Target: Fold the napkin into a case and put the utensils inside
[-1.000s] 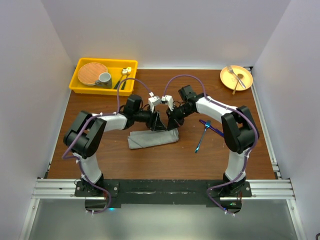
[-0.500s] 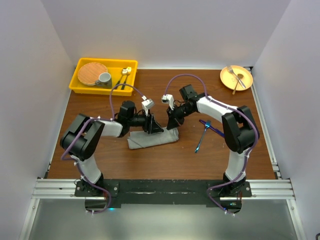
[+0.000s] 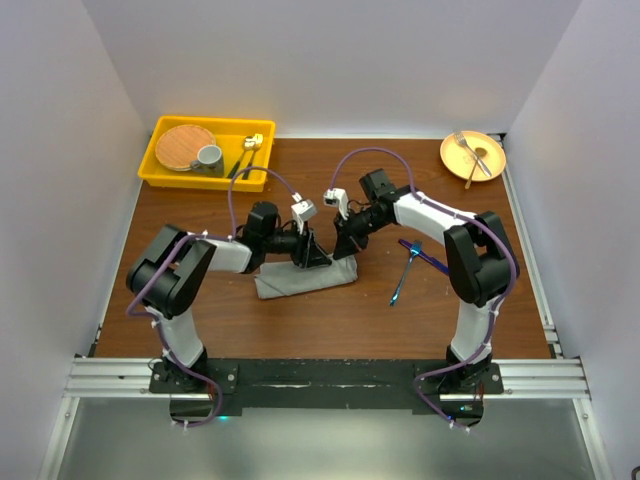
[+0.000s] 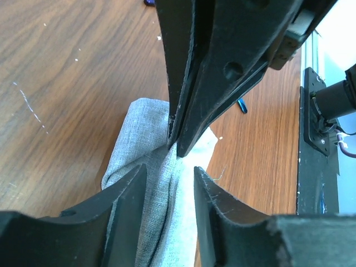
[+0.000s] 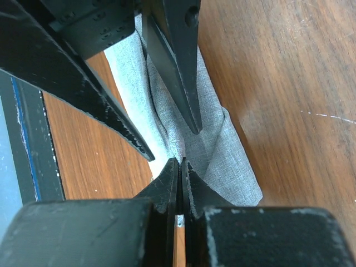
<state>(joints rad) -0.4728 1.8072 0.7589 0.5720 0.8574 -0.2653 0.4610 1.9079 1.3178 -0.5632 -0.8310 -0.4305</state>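
Napkin (image 3: 300, 280): folded into a narrow oblong; as I judge it, not yet a finished case.
Right gripper (image 5: 179, 162): fingers shut, pinching a raised ridge near the napkin's right end, probably to lift the pouch mouth.
Left gripper (image 4: 169, 169): fingers apart, straddling that ridge and gripping nothing.
Utensils (image 3: 410, 262): blue pair lying just right of the napkin, waiting.

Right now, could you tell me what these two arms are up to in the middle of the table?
Both arms are working on the grey napkin, which lies folded into an oblong between them. The right gripper has its fingers shut on a raised fold of the cloth, while the left gripper is open, its fingers straddling that same ridge. The blue-handled utensils lie on the table to the right of the cloth, not yet put inside.
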